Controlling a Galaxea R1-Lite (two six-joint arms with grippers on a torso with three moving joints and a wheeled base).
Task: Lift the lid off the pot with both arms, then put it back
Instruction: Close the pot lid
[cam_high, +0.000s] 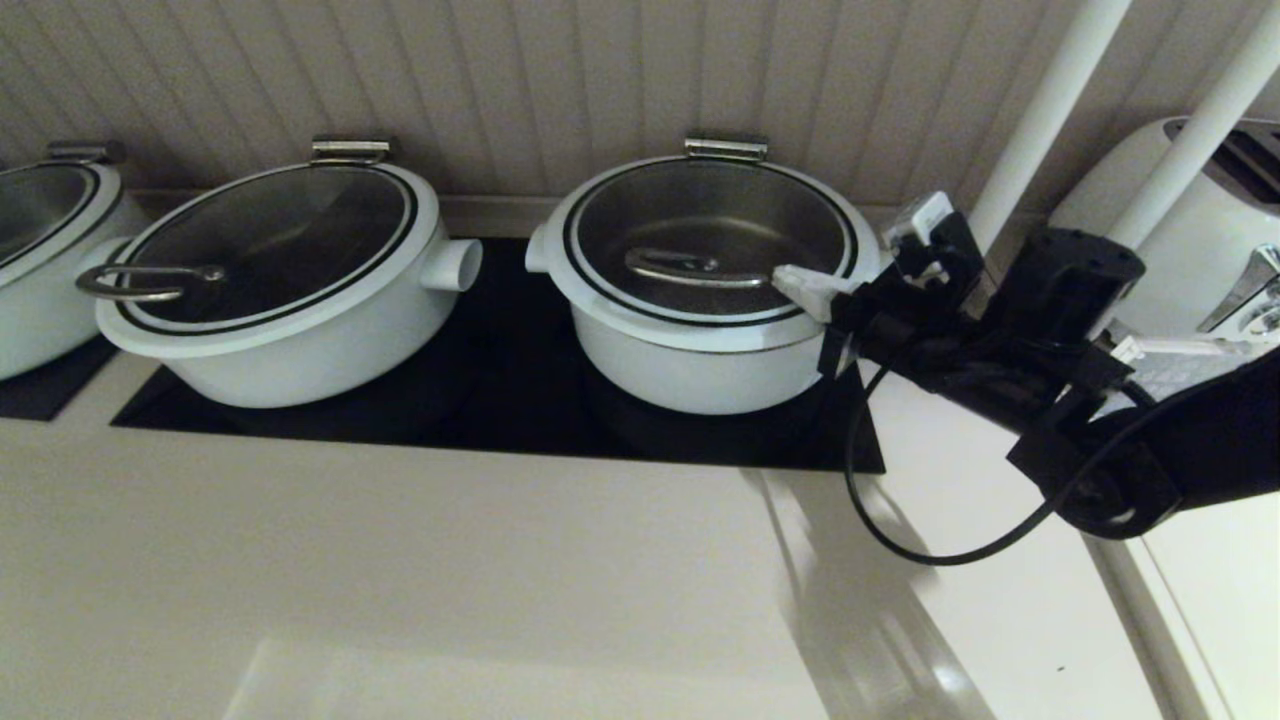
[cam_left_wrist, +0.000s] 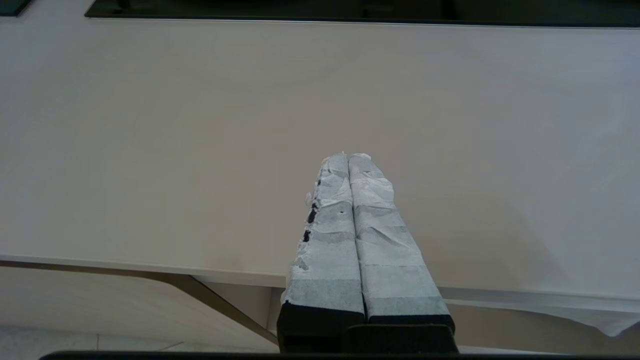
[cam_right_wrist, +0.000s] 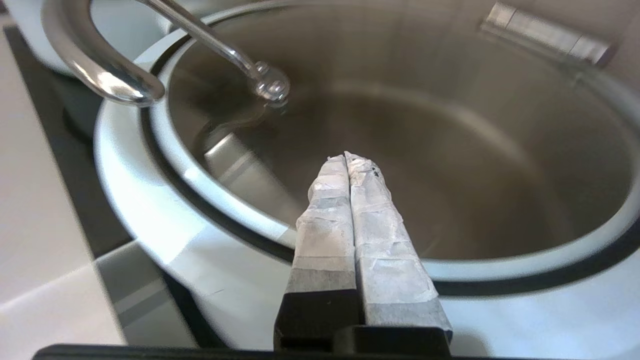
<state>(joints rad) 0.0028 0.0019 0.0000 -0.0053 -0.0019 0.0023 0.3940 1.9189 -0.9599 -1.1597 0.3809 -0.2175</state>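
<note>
Right now right gripper (cam_high: 790, 283), fingers pressed together and holding nothing, hangs over the lid (cam_high: 710, 240) on the pot (cam_high: 700, 350) near counter's back edge; loop-handled pot (cam_high: 290, 290) beside; left gripper (cam_left_wrist: 348, 159) likewise closed, empty, above counter's front edge.

My right arm (cam_high: 1010, 350) is chunky black blocks and brackets, with a thin black cable (cam_high: 900, 520) looping under it and a little white camera box (cam_high: 918, 220) on top. Right gripper (cam_right_wrist: 348, 156) has whitish fingers wrapped in wrinkly, frayed tape over black bases. Left gripper (cam_left_wrist: 348, 156) looks the same, plus dark nicks along one taped edge.
</note>
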